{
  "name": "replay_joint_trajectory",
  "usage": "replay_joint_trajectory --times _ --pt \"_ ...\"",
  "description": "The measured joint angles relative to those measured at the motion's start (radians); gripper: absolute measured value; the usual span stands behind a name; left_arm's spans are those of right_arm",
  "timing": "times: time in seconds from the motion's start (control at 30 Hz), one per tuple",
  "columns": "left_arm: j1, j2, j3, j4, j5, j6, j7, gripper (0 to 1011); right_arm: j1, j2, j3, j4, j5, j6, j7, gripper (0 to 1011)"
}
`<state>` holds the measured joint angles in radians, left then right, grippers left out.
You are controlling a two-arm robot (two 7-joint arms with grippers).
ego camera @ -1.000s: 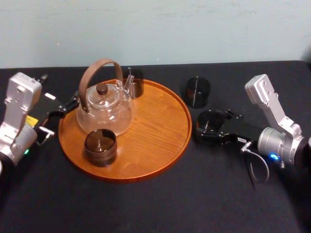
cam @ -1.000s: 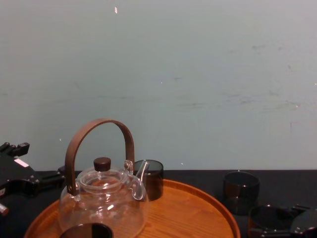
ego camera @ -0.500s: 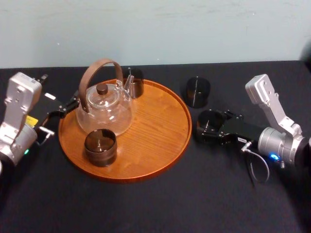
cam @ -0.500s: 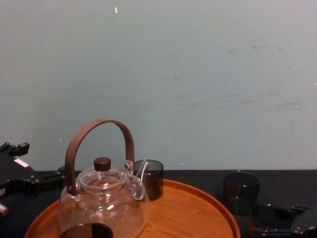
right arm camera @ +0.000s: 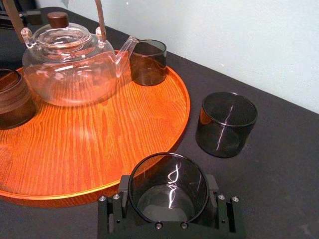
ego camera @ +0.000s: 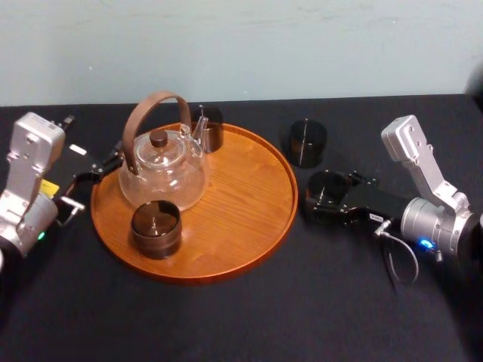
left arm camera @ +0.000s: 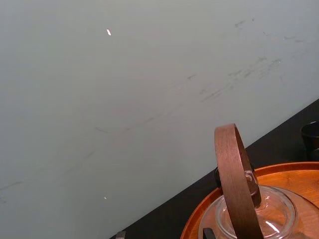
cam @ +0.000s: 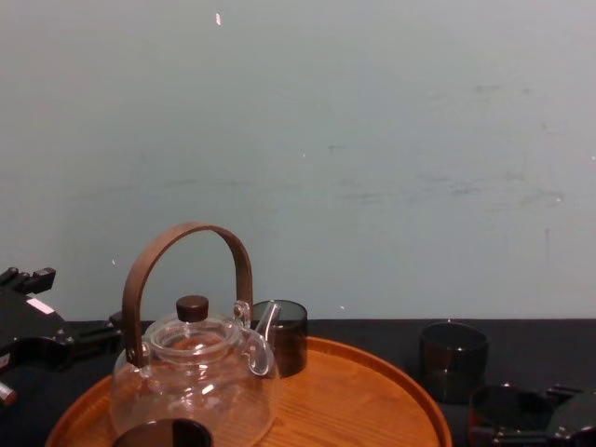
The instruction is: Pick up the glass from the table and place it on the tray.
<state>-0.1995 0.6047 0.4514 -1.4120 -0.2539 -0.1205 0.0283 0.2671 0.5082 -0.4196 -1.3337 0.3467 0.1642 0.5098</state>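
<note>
Glass [ego camera: 327, 187] | gripped in right hand [right arm camera: 168, 183] (on table [ego camera: 226, 317], beside tray [ego camera: 249, 219]) | left hand [ego camera: 102, 167] parked

Glass teapot [ego camera: 161, 177] (brown handle), pale wall [ego camera: 302, 45]

Soft, even light — glints (glass [right arm camera: 168, 188]).

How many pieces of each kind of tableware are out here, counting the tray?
Dark glasses: 4
Glass teapot: 1
Wooden tray: 1
Total: 6
</note>
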Motion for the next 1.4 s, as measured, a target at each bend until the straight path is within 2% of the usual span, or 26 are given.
replay_joint_trajectory --times 0.47,0.8,1.1,1.4 --pt "0.0 0.0 0.0 0.0 0.0 0.0 0.0 1001 -0.015 0.01 0.047 -0.064 0.042 -0.001 -0.022 905" --pt "0.0 0.0 0.0 0.0 0.0 0.0 0.0 1001 -0.007 0.03 0.056 -0.111 0.055 0.006 -0.019 905" --pt "0.0 0.0 0.0 0.0 0.0 0.0 0.0 1001 0.029 0.02 0.033 -0.113 0.061 -0.009 0.007 905" --pt "0.0 0.0 0.0 0.0 0.0 0.0 0.0 1001 0.079 -0.022 -0.006 -0.079 0.055 -0.028 0.01 904"
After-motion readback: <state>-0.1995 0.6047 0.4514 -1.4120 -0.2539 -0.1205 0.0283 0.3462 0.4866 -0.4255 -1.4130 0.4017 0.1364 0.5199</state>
